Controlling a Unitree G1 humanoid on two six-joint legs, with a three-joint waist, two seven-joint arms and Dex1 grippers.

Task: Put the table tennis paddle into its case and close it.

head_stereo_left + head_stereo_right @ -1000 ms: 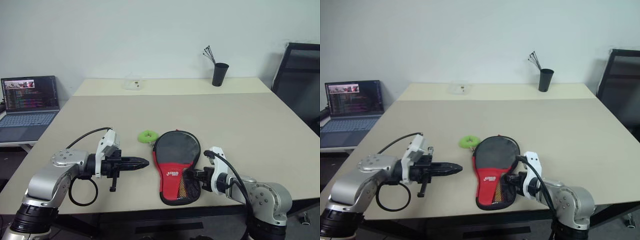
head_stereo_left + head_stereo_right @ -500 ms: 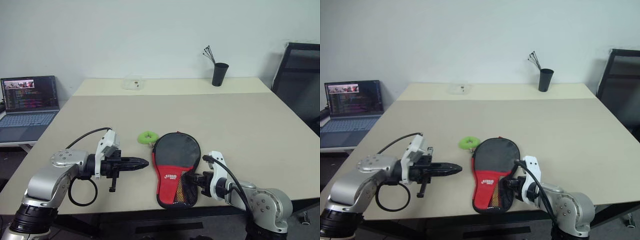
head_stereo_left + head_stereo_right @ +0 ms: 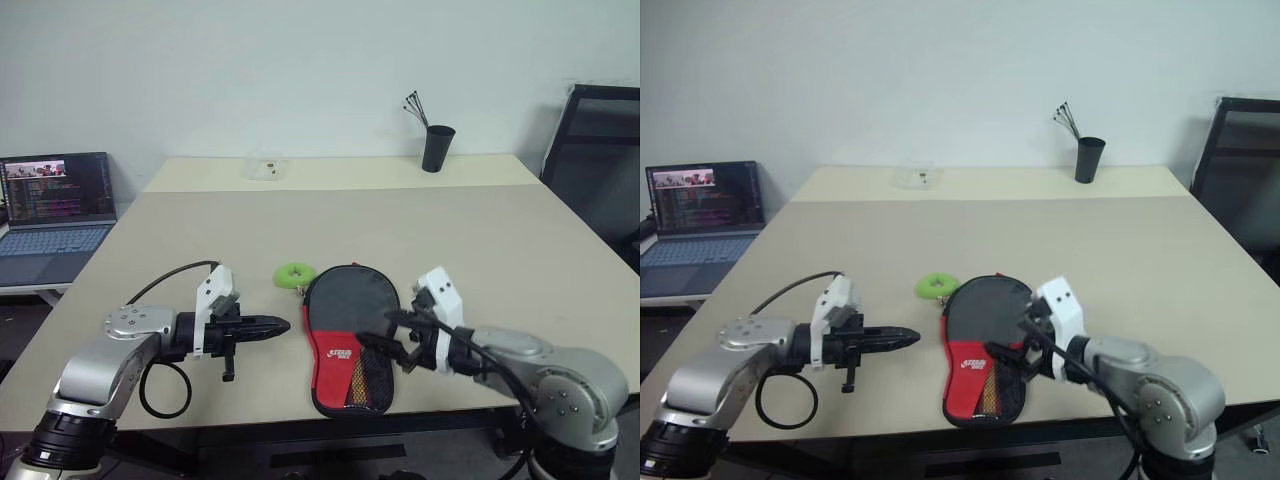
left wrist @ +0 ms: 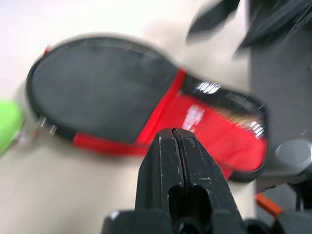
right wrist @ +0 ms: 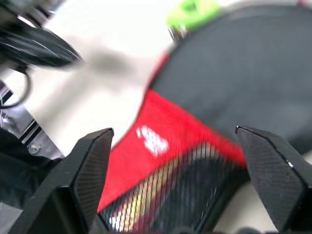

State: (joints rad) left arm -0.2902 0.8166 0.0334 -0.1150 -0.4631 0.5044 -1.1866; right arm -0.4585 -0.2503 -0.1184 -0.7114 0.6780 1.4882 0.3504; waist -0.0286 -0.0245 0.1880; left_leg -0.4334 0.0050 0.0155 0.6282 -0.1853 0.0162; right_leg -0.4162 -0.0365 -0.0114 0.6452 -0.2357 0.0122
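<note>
Case [image 3: 349, 340] flat on the surface [image 3: 480, 240] with paddle handle showing through mesh, right claw [image 3: 392, 338] wide open above it, left claw [image 3: 272, 325] shut beside; next, probably zipping shut.

black case [image 3: 348, 335] with red panel, white lettering; green tag [image 3: 294, 274].
</note>
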